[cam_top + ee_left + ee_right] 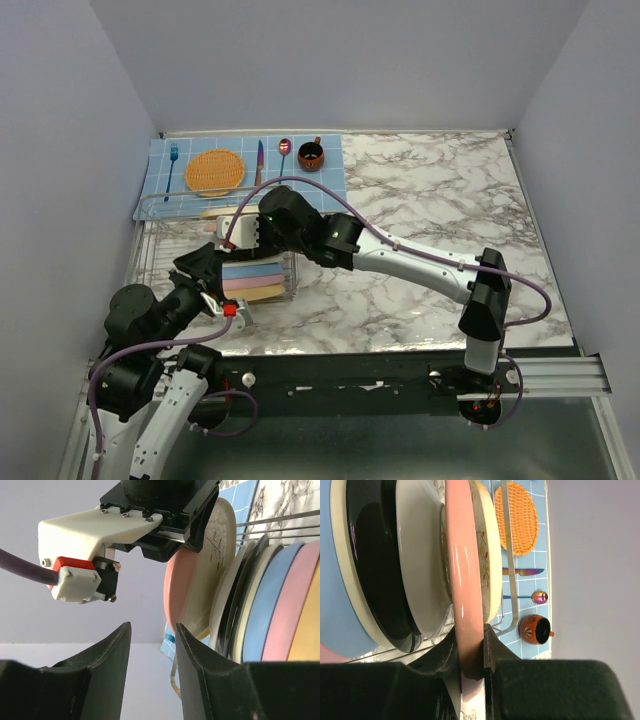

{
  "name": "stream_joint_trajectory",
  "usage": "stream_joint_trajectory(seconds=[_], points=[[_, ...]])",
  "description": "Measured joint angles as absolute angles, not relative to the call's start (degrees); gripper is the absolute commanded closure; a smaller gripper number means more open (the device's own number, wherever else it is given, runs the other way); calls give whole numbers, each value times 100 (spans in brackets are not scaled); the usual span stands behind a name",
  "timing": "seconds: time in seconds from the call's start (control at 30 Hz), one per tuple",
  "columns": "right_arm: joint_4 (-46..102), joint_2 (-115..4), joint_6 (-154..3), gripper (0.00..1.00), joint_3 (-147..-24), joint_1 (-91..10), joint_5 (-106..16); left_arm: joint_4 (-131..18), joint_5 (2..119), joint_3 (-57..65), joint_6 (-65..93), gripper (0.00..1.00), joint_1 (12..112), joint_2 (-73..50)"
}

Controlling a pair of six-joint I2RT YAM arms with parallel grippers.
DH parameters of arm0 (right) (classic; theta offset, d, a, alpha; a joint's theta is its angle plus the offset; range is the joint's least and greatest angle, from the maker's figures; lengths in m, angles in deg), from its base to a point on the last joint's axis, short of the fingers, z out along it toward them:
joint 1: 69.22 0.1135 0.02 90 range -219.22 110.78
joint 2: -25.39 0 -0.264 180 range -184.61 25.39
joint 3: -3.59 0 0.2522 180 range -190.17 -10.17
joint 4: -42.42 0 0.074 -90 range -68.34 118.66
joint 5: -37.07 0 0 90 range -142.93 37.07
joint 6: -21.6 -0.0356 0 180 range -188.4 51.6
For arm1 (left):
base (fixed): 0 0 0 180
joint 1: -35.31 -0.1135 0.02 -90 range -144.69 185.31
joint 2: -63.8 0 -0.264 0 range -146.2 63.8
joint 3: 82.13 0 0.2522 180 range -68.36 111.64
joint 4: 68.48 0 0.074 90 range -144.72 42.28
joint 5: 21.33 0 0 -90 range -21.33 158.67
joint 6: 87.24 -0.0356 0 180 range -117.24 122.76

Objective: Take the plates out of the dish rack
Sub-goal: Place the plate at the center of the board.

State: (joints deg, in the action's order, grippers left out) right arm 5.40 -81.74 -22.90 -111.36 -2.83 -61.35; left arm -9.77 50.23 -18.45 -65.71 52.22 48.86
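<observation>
Two arms | right pincer (pixel 470 647) clamped on glossy round pink-edged plate (pixel 462 565) | left pincer (pixel 152 637) half-open, empty | thin-wire dish rack (pixel 280 522)

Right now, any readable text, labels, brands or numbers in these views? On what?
No readable word, number or brand in any view.
cream plate: twig motif only, no lettering.
pink plate: plain, nothing printed on the part that shows.
dark red cup: dark marks that look like a pattern; too small to read as letters.
</observation>
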Motion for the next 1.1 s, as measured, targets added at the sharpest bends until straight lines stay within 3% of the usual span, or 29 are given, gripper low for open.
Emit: stream_joint_trajectory(seconds=[0.33, 0.77, 1.03, 1.1], points=[[-140, -8185, -2404, 99, -12078, -226, -6055, -1591, 5218, -2160, -6168, 44, 5222, 4890], [-509, -7695, -2491, 99, -12067, -202, -5996, -2133, 5417, -2348, -5825, 38, 5222, 4842], [-488, -7114, -2515, 99, -12065, -359, -6107, -2422, 5672, -2370, -5301, 21, 5222, 4613], [-488, -7011, -2566, 99, -12065, -510, -6100, -2448, 5723, -2363, -5170, 4, 5222, 4505]])
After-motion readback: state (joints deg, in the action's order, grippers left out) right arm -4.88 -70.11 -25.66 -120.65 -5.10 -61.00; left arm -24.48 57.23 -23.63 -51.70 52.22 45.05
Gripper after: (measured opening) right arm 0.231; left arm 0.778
